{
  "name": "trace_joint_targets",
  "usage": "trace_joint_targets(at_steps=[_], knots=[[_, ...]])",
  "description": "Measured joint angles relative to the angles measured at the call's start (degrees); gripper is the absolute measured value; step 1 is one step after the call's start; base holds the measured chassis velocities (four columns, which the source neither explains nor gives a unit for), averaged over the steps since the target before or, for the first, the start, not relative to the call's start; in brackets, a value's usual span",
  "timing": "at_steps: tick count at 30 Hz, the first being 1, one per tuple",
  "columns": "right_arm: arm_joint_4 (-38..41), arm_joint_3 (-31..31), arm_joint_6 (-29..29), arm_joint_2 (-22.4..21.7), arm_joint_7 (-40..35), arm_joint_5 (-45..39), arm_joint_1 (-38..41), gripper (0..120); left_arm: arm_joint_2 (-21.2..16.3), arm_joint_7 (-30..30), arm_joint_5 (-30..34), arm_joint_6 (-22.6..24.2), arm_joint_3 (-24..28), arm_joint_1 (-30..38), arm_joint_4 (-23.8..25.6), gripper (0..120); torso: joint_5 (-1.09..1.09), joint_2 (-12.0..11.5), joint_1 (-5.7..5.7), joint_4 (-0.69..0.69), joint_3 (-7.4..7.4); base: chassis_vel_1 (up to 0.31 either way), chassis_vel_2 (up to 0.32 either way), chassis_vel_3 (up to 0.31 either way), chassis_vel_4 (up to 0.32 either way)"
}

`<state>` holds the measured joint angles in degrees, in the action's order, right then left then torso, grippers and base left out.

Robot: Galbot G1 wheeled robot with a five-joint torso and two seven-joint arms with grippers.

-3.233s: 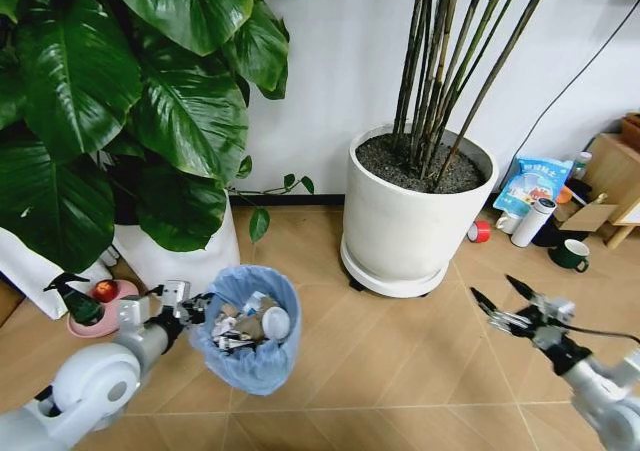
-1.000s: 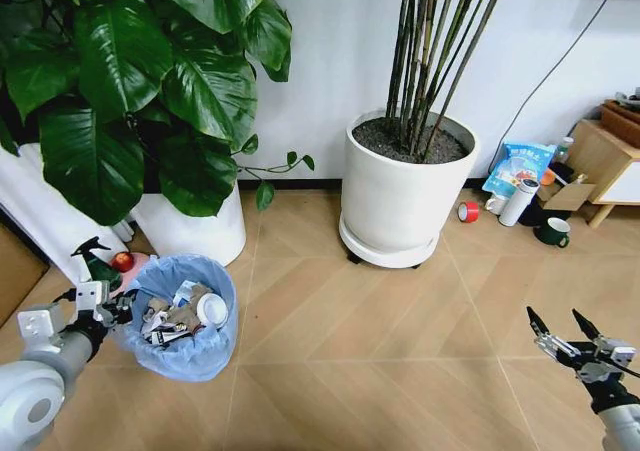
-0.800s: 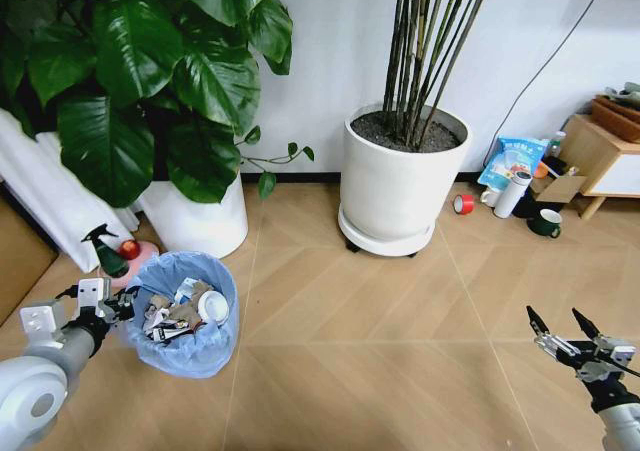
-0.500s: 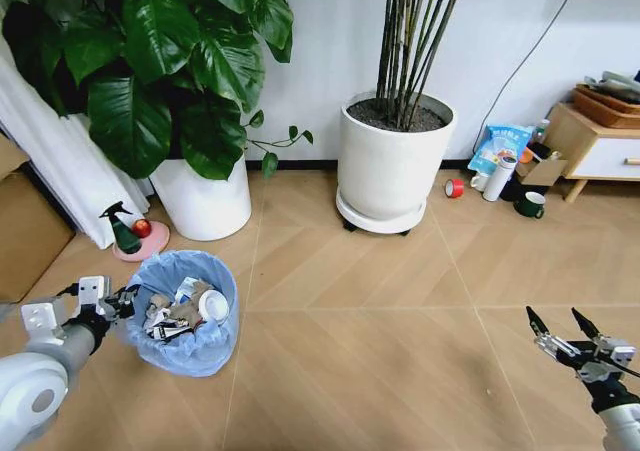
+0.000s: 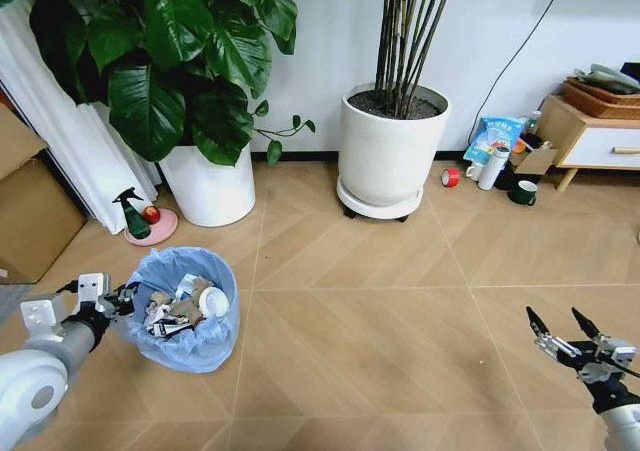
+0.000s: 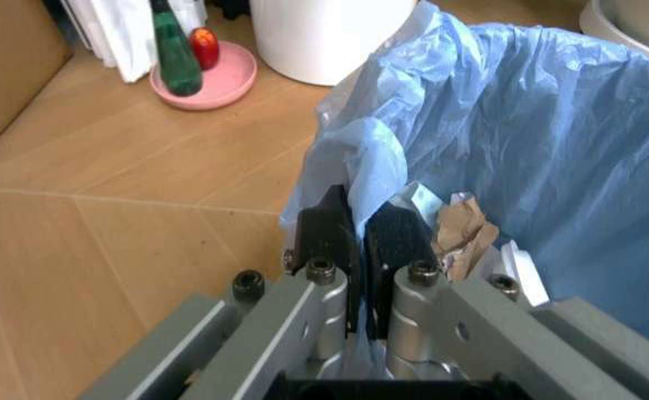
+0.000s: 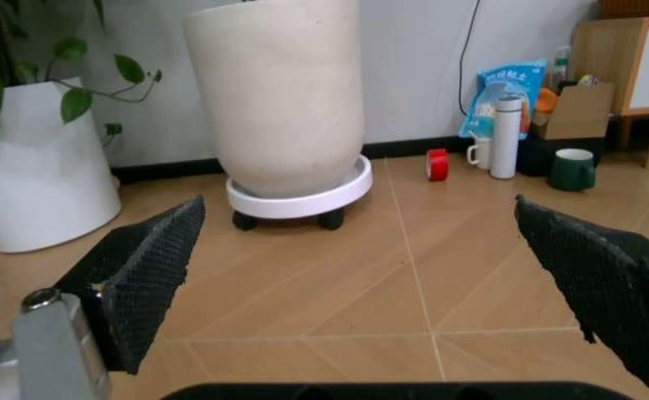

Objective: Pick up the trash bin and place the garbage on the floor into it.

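Observation:
The trash bin, lined with a crinkled light-blue bag, is at the lower left of the head view. Several scraps of garbage lie inside it, among them a white round disc and crumpled brown paper. My left gripper is shut on the bin's near rim; in the left wrist view its black fingers pinch the bag's edge. Low on the right my right gripper hangs open over bare floor, holding nothing. Its spread fingers frame the right wrist view.
Two large white plant pots stand against the far wall. A green spray bottle sits on a pink dish beside a cardboard box. A white flask, green mug and wooden cabinet fill the far right corner.
The whole picture has shifted: the camera has backed away, so the plants and pots sit farther off. My left gripper stays shut on the bin's rim, and the right stays open.

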<state>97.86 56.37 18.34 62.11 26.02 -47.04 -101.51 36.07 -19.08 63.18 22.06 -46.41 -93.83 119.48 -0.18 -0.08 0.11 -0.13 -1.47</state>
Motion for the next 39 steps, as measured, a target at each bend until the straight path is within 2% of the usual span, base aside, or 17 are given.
trace_joint_targets(at_steps=[27, 39], knots=[[0.56, 0.62, 0.42, 0.07, 1.23, -0.25, -0.77, 100, -0.18, -0.37, 0.48, 0.25, 0.13, 0.58, 0.46, 0, 0.02, 0.0, 0.0, 0.0, 0.01, 0.184, -0.116, -0.188, 0.119], [0.72, 0.62, 0.57, 0.38, 1.46, -0.33, -0.9, 100, 0.18, -0.35, 0.35, 0.26, -0.08, 0.35, 0.48, 0, -0.02, 0.0, -0.01, 0.0, 0.01, 0.239, -0.2, -0.248, 0.205]])
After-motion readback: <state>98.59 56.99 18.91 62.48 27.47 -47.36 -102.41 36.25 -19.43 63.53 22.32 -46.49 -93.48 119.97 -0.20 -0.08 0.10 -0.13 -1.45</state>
